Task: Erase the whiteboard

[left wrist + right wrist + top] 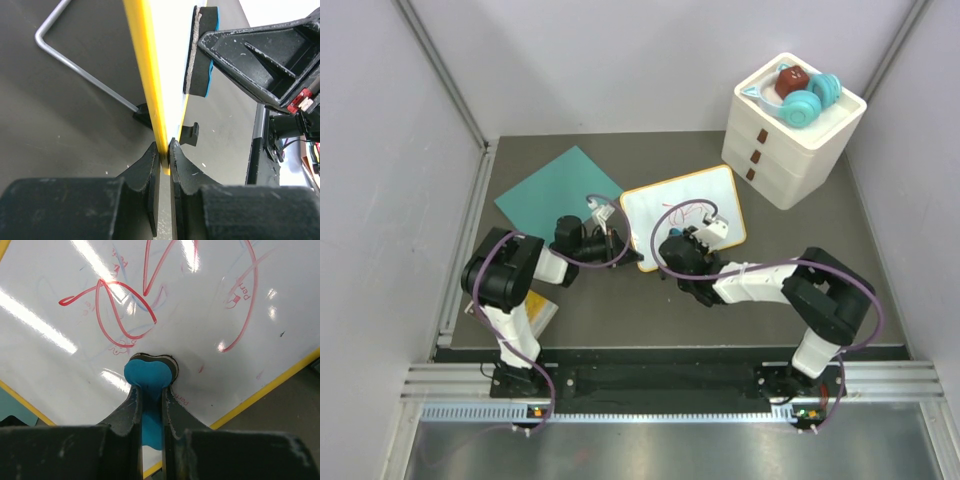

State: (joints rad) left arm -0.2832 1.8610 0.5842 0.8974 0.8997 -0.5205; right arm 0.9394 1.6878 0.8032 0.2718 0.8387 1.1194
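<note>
1. We find the whiteboard (685,205) at the centre of the overhead frame on the counter (650,310), with red scribbles (120,310) across it.
2. Our left gripper (165,148) is clenched on its yellow rim. We judge the board light, stiff and glossy-slick, so the rim is the place to hold.
3. Our right gripper (150,390) grasps a blue eraser (149,372) at the board's face.

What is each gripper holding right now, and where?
Left gripper pinches the whiteboard by its yellow frame edge; right gripper clamps the blue eraser across its body.
</note>
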